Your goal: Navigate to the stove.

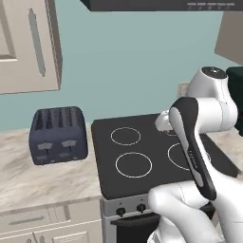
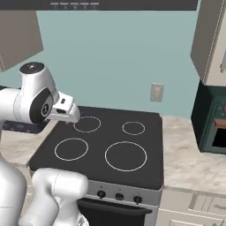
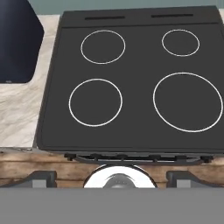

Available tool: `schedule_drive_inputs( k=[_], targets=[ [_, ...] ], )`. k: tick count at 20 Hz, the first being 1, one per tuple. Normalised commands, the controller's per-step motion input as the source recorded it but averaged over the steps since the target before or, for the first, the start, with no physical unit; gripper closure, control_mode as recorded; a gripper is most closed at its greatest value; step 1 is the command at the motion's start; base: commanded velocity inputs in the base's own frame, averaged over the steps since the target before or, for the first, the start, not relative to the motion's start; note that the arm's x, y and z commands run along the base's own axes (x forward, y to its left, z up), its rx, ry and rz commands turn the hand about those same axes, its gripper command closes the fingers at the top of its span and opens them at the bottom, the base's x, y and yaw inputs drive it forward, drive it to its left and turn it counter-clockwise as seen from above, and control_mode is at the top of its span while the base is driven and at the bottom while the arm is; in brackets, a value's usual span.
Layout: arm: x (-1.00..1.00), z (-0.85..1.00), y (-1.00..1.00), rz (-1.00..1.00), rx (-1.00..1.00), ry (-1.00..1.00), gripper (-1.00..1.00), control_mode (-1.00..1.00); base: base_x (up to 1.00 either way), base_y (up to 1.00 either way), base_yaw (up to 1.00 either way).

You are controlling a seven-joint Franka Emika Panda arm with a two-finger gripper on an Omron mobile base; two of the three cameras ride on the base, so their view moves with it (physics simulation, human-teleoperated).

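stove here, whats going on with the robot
The white arm is handling nothing. It is parked in front of the black glass stove with white burner rings, arm folded above the cooktop. The gripper looks down over the cooktop, fingers apart. A dark navy four-slot toaster sits on the counter to the stove's left.

Black stove [image 1: 142, 161] with white burner rings; navy toaster [image 1: 58, 135]; beige marbled counter [image 1: 42, 182].

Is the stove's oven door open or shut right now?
Shut, as far as visible. In the right base view the dark oven door of the stove sits flush under the knobs; its lower part is cut off.
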Motion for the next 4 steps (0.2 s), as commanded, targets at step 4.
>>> schedule_drive_inputs(
  k=[4],
  targets=[
    [0.0, 0.0, 0.0, 0.0, 0.0, 0.0, -1.0, 1.0, 1.0, -0.66, 0.01]
  ],
)
